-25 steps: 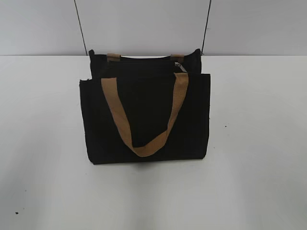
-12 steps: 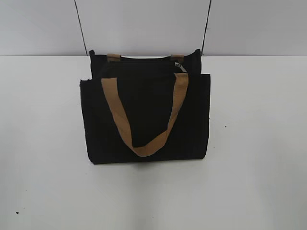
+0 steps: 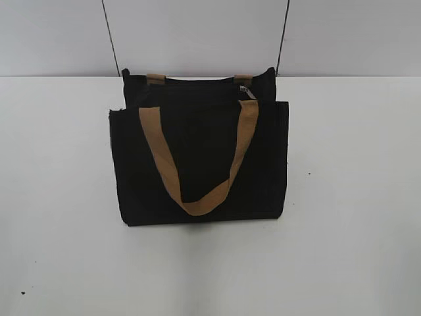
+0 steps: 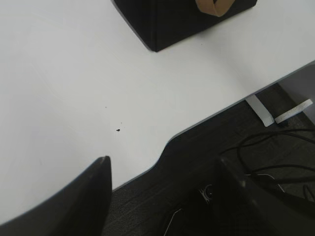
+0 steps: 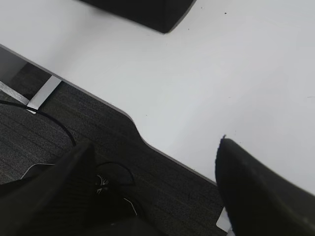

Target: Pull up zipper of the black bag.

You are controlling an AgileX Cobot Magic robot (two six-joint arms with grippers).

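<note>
Exterior view: bag (image 3: 200,158) stands mid-counter (image 3: 355,197), zipper (image 3: 197,82) at 12 o'clock. Left end effector (image 4: 162,196) and right end effector (image 5: 155,187) gape wide, empty. Your risk: snagging the strap (image 3: 197,164), toppling the bag.

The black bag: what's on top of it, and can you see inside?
On top of the bag lie a dark zipper with a silvery pull and two tan handles. The inside is too dark to see.
</note>
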